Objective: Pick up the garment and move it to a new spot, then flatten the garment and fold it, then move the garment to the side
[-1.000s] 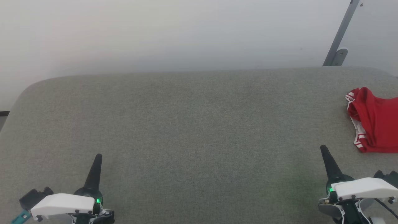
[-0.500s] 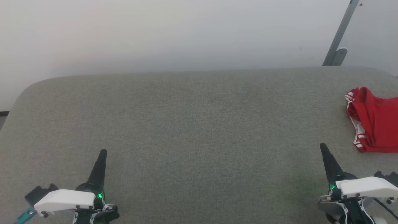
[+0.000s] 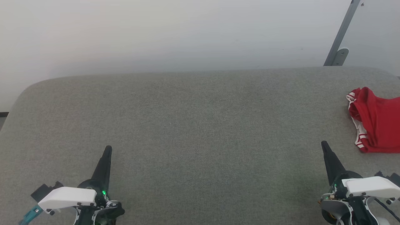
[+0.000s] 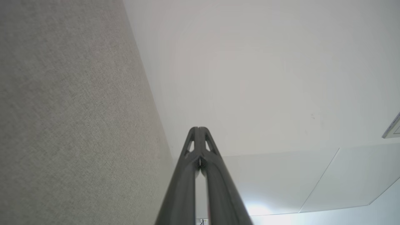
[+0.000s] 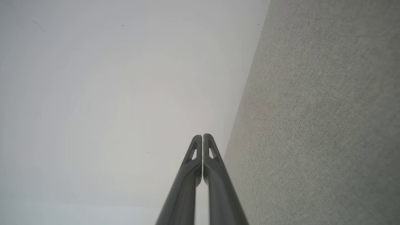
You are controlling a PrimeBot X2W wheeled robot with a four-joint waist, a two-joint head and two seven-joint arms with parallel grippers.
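Observation:
The garment (image 3: 378, 122), red with red-and-white striped trim, lies folded at the far right of the grey fabric table (image 3: 193, 125), cut off by the picture's edge. My left gripper (image 3: 108, 148) hovers at the lower left, shut and holding nothing; in the left wrist view its tips (image 4: 198, 128) touch. At the lower right my right gripper (image 3: 323, 143) is also shut and empty, a short way left of and below the garment. Its fingers (image 5: 202, 136) meet in the right wrist view. The lettering and white sleeves are hidden.
A pale wall (image 3: 175, 34) rises behind the table's rounded far edge. A grey metal post with a bracket (image 3: 339, 47) leans at the back right. Wide bare table surface lies between the two grippers.
The left gripper has moved forward and slightly right over the table. The right gripper has risen a little. The garment has stayed put.

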